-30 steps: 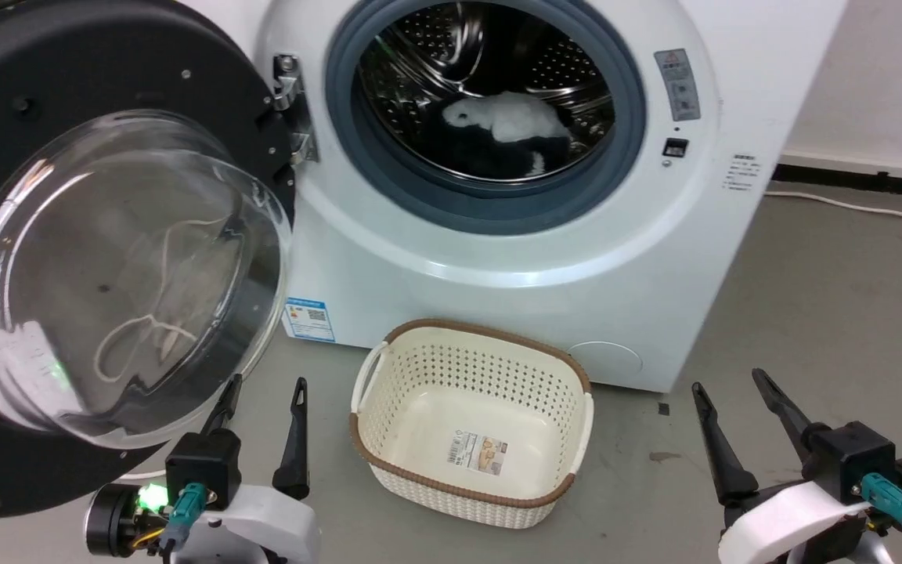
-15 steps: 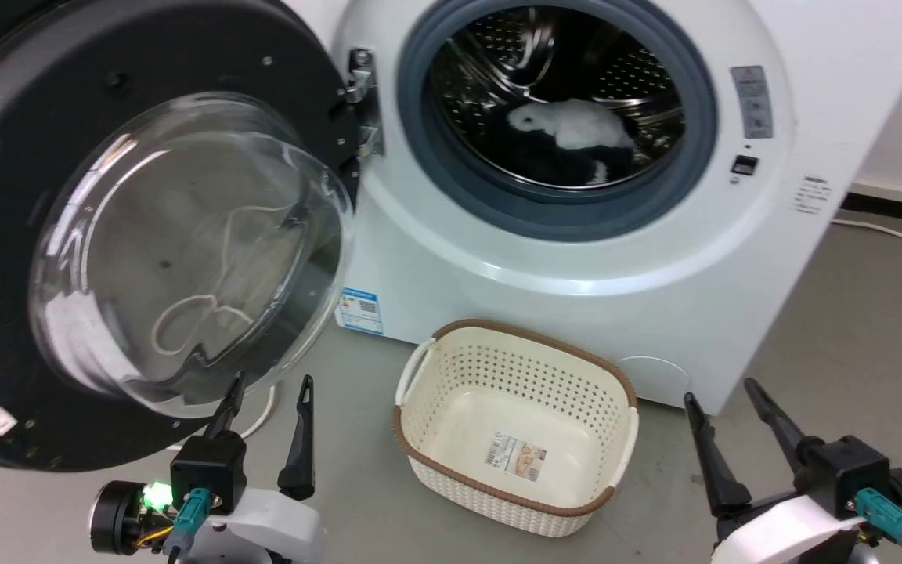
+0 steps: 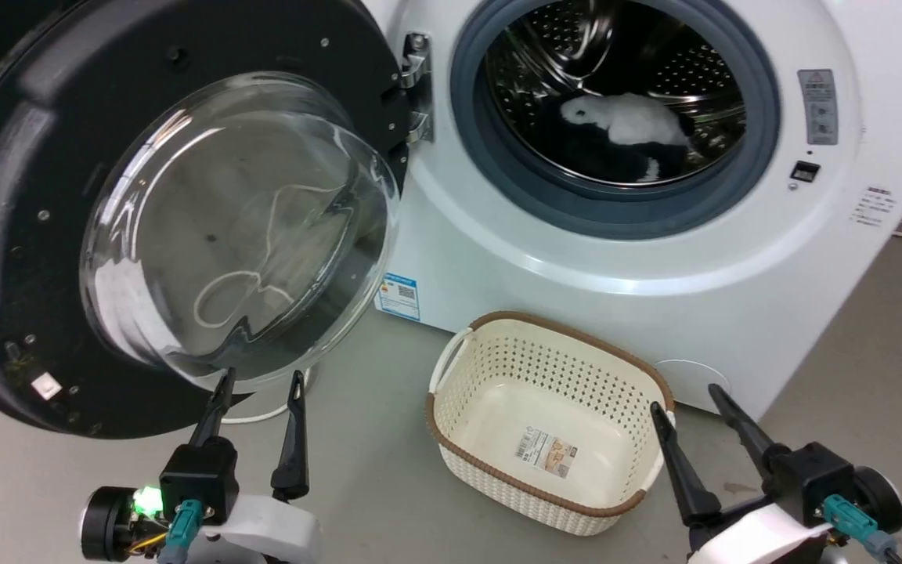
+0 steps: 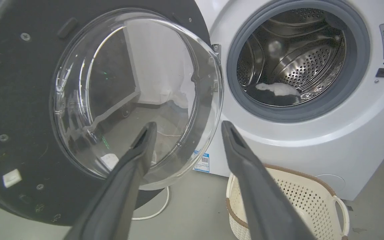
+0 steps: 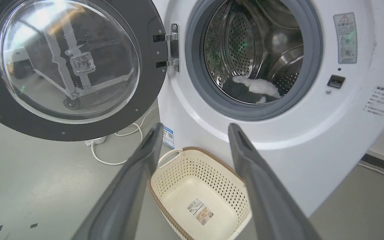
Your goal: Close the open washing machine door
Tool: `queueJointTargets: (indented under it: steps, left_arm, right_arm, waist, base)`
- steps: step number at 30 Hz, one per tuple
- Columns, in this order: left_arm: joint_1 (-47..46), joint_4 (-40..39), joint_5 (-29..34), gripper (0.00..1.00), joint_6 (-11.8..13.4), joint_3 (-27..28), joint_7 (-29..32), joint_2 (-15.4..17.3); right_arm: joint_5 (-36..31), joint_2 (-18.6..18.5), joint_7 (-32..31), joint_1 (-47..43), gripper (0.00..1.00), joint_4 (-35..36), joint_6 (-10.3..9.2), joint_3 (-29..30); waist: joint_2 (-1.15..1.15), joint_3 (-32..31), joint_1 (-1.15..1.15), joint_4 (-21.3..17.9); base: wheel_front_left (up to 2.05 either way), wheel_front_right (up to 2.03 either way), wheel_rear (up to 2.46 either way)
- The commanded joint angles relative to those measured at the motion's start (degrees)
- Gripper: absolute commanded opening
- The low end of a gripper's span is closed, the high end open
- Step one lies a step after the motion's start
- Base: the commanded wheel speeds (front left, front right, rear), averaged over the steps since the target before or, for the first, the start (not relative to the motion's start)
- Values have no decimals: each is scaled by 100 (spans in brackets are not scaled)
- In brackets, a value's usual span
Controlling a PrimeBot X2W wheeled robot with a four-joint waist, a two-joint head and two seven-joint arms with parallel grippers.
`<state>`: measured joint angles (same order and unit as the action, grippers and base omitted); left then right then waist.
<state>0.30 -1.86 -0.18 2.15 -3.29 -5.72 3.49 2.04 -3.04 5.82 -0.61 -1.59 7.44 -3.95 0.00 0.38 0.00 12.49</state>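
Observation:
The washing machine door [image 3: 44, 196] [image 4: 18, 100] [image 5: 145, 100] is a big black-rimmed disc with a bulging clear glass bowl [image 3: 239, 227]. It hangs wide open to the left of the white washing machine [image 3: 600, 258] on a metal hinge [image 3: 416, 86]. The grey-ringed steel drum [image 3: 615, 102] holds black and white laundry [image 3: 627, 129]. My left gripper [image 3: 261, 377] [image 4: 187, 126] stands open just below the glass bowl, holding nothing. At the lower right my right gripper [image 3: 686, 395] [image 5: 195, 128] is open and empty, beside the basket.
An empty cream basket [image 3: 549, 419] with a brown rim sits on the grey floor in front of the machine, between my two grippers. A white cable [image 5: 112, 160] lies on the floor under the door. The latch slot [image 3: 804, 171] sits on the machine's right front.
The camera has swung left: door, machine and basket all shifted right in the head view. Both grippers keep about the same place and stay open.

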Motion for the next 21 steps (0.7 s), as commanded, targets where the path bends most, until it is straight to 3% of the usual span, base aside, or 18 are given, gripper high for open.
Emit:
queueJointTargets:
  steps: [1, 21]
  left_arm:
    - [81, -64, -8, 100, 54, -32, -72, 40]
    - [175, -222, -63, 100, 207, -119, -312, 63]
  right_arm:
    - [28, -37, 65, 101, 100, -52, 2, -70]
    - [239, -140, 304, 154, 100, -123, 3, -375]
  waist:
    - [0, 17, 0, 70]
    - [0, 22, 0, 550]
  base:
    - [0, 0, 0]
    - [0, 0, 0]
